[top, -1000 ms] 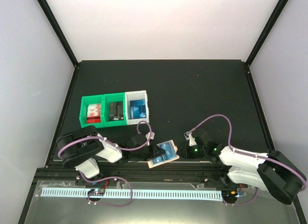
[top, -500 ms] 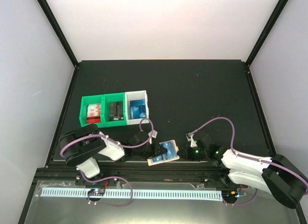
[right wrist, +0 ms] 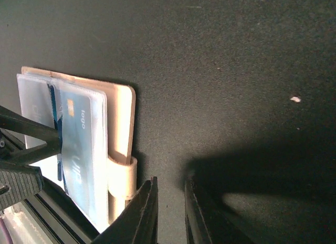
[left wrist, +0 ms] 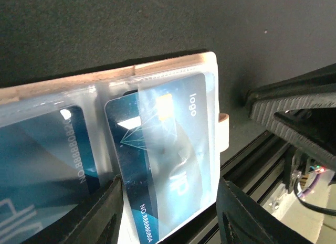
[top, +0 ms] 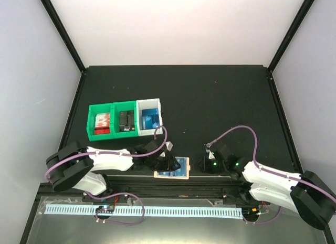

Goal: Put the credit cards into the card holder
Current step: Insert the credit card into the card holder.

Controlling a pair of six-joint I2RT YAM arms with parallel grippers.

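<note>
Black tabletop (top: 226,102) is stretching between pale walls, and two grippers are working at its near edge. The left gripper (left wrist: 170,220) is standing with its jaws spread wide, one finger on each side of the lower edge of the card holder (right wrist: 122,123); whether either finger is brushing the plastic I cannot tell. The right gripper (right wrist: 169,212) is hovering just beside the holder's strap tab with its jaws parted only narrowly, with bare table showing in the gap and nothing between them. That one tan holder is lying open and flat near the front rail, between the two grippers. Two blue credit cards (left wrist: 163,165) are sitting side by side in its clear sleeves, the right one showing a chip and the word "logo". Farther back on the left, three small bins are standing in a touching row: two green bins (top: 102,105) and one white bin (top: 159,118), the white one holding something blue that I cannot count. Compared with a second ago, the holder is no longer tilting between the grippers but lying square to the table edge. The left jaws are opening from a tight pinch, and the right gripper is now sitting apart from the holder.
</note>
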